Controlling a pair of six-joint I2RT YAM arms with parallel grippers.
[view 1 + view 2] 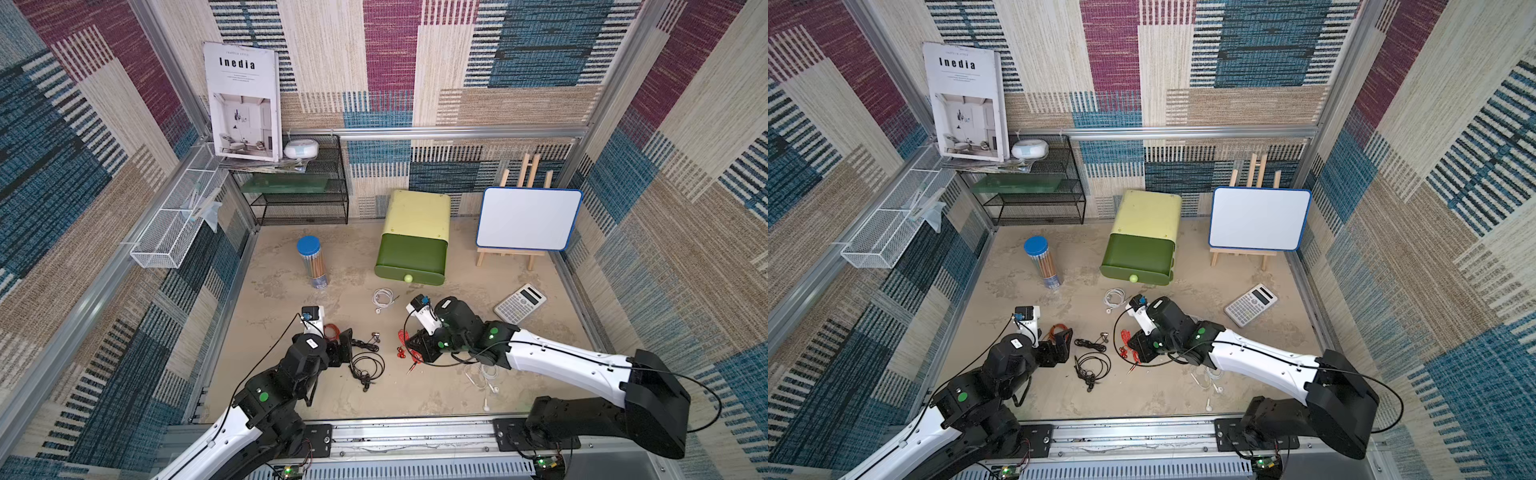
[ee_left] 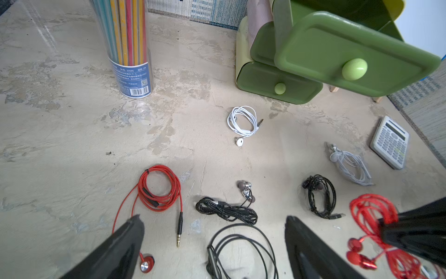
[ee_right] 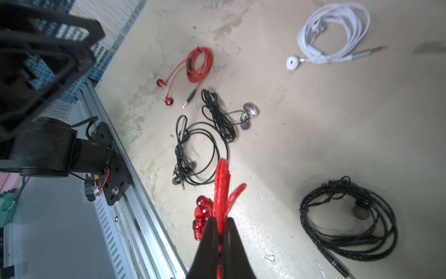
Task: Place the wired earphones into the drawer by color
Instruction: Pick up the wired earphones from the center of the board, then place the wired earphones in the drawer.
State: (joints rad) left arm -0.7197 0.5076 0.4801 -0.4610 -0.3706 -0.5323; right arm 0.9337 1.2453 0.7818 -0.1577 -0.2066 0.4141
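My right gripper (image 3: 220, 218) is shut on the cable of a red earphone set (image 3: 223, 183), with its buds beside the fingers; both top views show this at table centre (image 1: 402, 337) (image 1: 1124, 345). My left gripper (image 2: 213, 218) is open well above the table, over the black earphones (image 2: 226, 211) and a thin black loop (image 2: 241, 251). An orange-red set (image 2: 159, 188) lies beside one finger. Another black set (image 2: 322, 195) and two white sets (image 2: 243, 120) (image 2: 350, 166) lie apart. The green drawer unit (image 1: 415, 212) stands behind, its upper drawer (image 2: 350, 48) pulled out.
A pencil tube (image 1: 311, 262) stands at the back left and a calculator (image 1: 519, 303) lies at the right. A whiteboard on an easel (image 1: 528, 218) and a wire shelf (image 1: 299, 191) line the back wall. More white earphones (image 1: 482, 376) lie by the front rail (image 1: 415, 432).
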